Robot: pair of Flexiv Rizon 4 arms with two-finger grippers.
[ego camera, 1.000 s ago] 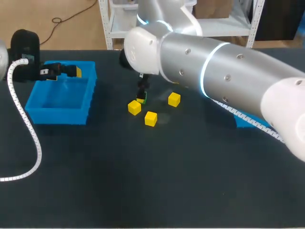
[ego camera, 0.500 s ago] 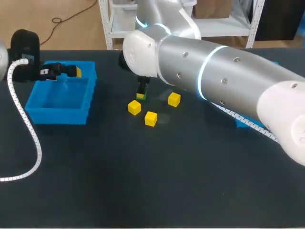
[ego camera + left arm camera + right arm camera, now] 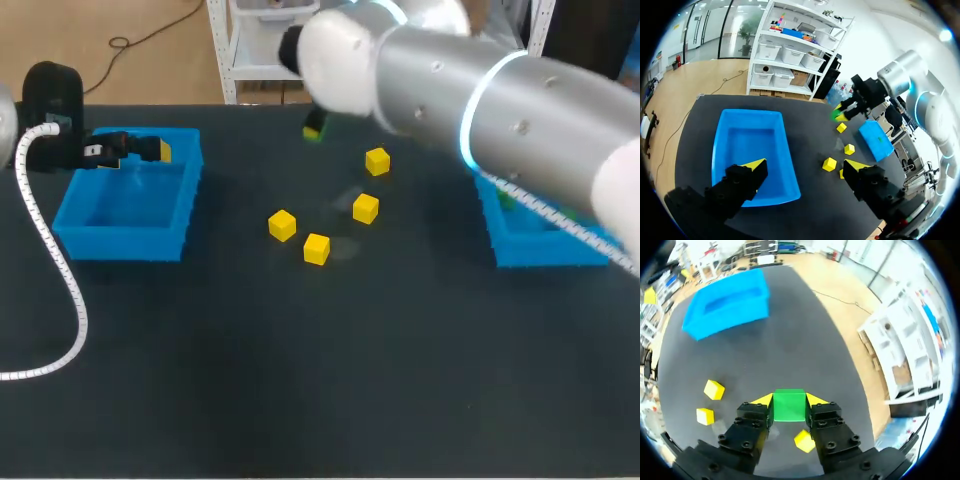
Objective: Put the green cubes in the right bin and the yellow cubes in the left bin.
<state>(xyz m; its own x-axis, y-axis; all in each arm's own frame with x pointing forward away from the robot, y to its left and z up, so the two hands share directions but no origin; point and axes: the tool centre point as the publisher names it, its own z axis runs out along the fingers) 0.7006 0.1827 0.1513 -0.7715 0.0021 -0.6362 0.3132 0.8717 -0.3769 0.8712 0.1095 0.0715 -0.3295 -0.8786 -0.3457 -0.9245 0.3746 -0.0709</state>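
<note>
The right gripper [image 3: 314, 127] is now hanging high near the far edge of the table [image 3: 300, 390], no longer down among the cubes as it was a second ago; it is clenching the green cube [image 3: 789, 406] between its two yellow tips, so the cube is riding in the air, off the table; the right arm [image 3: 480, 90], coming in from the two o'clock corner, is swinging back and uncovering the far yellow cube [image 3: 377, 161] and more of the right bin [image 3: 540, 250]; the left gripper [image 3: 805, 165] is staying over the far rim of the left bin [image 3: 125, 235], fingers spread wide and grasping nothing.

The head view is showing four yellow cubes; the far one is lying at twelve o'clock of the middle yellow cube [image 3: 366, 208], the left yellow cube [image 3: 282, 225] at eight o'clock of it, the near yellow cube [image 3: 317, 248] at seven o'clock; the right wrist view is catching only three of them under its gripper, yet it alone is showing both fingers pressing the green cube's sides; the left wrist view is showing that gripper from outside, carrying the cube above the yellow ones; only the head view is showing something green inside the right bin.

The left bin is sitting at nine o'clock of the cubes and the right bin at three o'clock, both well apart from them; a broad band of dark tabletop is running toward six o'clock; the left arm's white cable [image 3: 78, 320] is looping over the table at seven o'clock of the left bin.
</note>
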